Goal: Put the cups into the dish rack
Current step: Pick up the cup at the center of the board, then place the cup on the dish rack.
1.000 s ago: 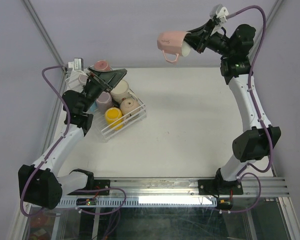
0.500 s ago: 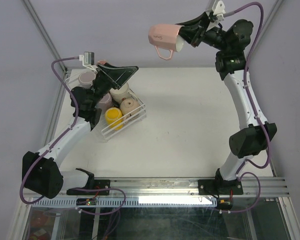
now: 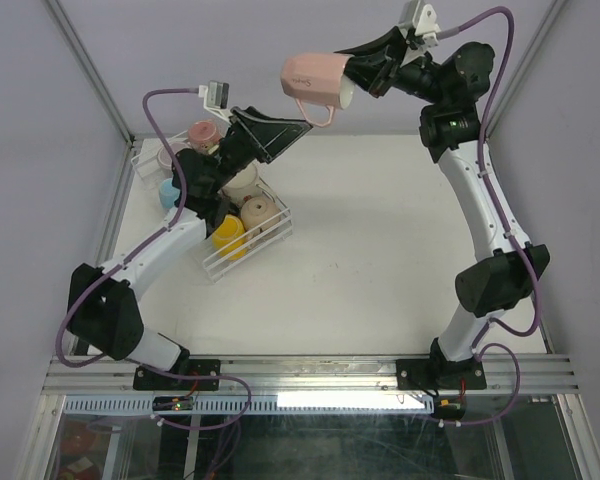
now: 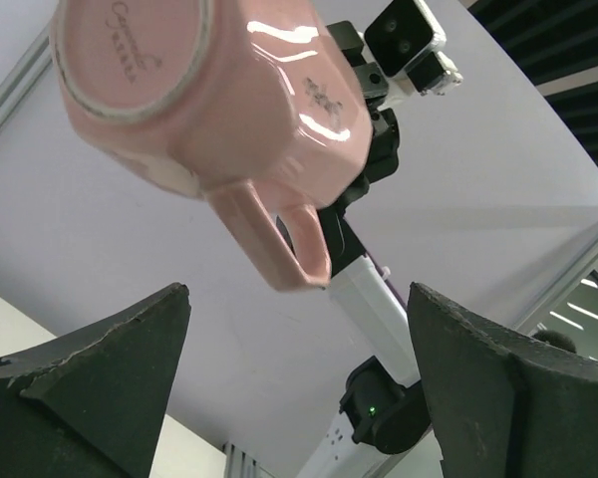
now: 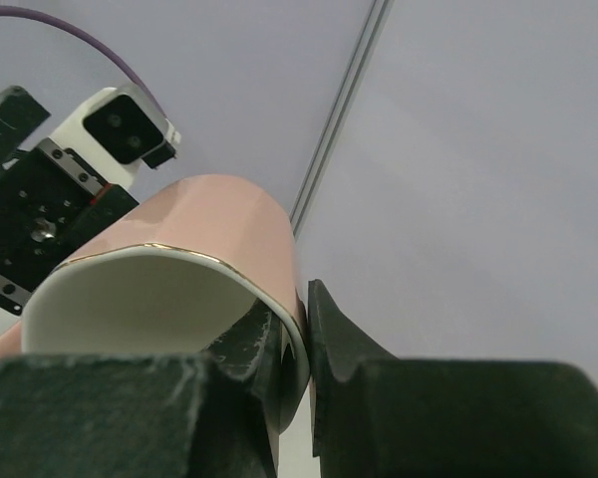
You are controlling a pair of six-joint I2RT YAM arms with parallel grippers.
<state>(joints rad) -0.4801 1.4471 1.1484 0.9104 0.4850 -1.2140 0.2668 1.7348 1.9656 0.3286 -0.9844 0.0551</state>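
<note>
My right gripper (image 3: 355, 75) is high in the air at the back, shut on the rim of a pink cup (image 3: 315, 80) that lies sideways with its handle down. In the right wrist view one finger is inside the pink cup (image 5: 179, 259) and one outside. My left gripper (image 3: 290, 128) is raised just below and left of it, open and empty. From the left wrist the pink cup (image 4: 209, 90) hangs above the gap between the fingers (image 4: 100, 378). The dish rack (image 3: 220, 265) at the back left holds a yellow cup (image 3: 227, 235), a beige cup (image 3: 257, 212) and a cream cup (image 3: 242, 180).
Also in the rack, in its left and back part, are a mauve cup (image 3: 202, 132), a lilac cup (image 3: 165, 158) and a light blue cup (image 3: 167, 192), partly hidden by my left arm. The white table (image 3: 380, 250) spreads to the right. Frame posts stand close on both sides.
My left gripper rose from over the rack, up and to the right toward the pink cup. My right gripper carried the pink cup further left.
</note>
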